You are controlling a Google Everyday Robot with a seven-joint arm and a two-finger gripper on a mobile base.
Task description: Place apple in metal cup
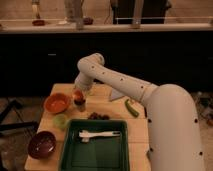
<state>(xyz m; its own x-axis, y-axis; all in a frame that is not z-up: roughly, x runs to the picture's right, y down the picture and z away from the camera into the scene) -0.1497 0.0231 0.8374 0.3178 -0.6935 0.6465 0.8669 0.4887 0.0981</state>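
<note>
The apple (78,95) is a small orange-red fruit right at the tip of my gripper (79,93), at the left of the wooden table. It sits directly over the mouth of the metal cup (80,106), a short dark cylinder standing upright on the table. I cannot tell whether the apple rests in the cup or hangs just above it. My white arm reaches in from the right and bends down onto that spot.
An orange bowl (56,103) stands just left of the cup. A light-green round thing (60,120) and a maroon bowl (41,144) lie nearer. A green tray (115,152) holds a white utensil (100,134). A green vegetable (131,108) lies to the right.
</note>
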